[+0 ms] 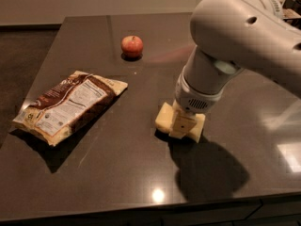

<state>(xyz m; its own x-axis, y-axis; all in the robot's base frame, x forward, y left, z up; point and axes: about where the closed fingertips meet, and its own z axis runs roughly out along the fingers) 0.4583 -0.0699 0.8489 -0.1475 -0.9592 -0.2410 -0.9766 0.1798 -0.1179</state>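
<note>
Nearest the camera, the front edge of the dark table (117,187) runs in front of the gripper (183,125), with a broad bare stretch of glossy top between them; only the arm's shadow and a lamp glint lie there. The gripper stands low at the table's middle, pointing straight down onto the yellow sponge (164,117); the sponge lies flat directly beneath it, showing on both sides of it; whether the gripper is clamped on the sponge or only set over it, I cannot tell. The sponge looks light, soft and squashy, not fragile, and unlikely to slip; the long sides of the block seem the best place to take hold, since it should give under pressure. To the left of the gripper as seen, well apart, a brown snack bag (70,105) lies flat and askew, its near corner close to the table's left edge. To the right of the gripper the top is bare under the bulky white arm (235,36). Beyond the gripper and to the left, well apart, a small red apple (132,45) sits upright, with the far edge behind it.
</note>
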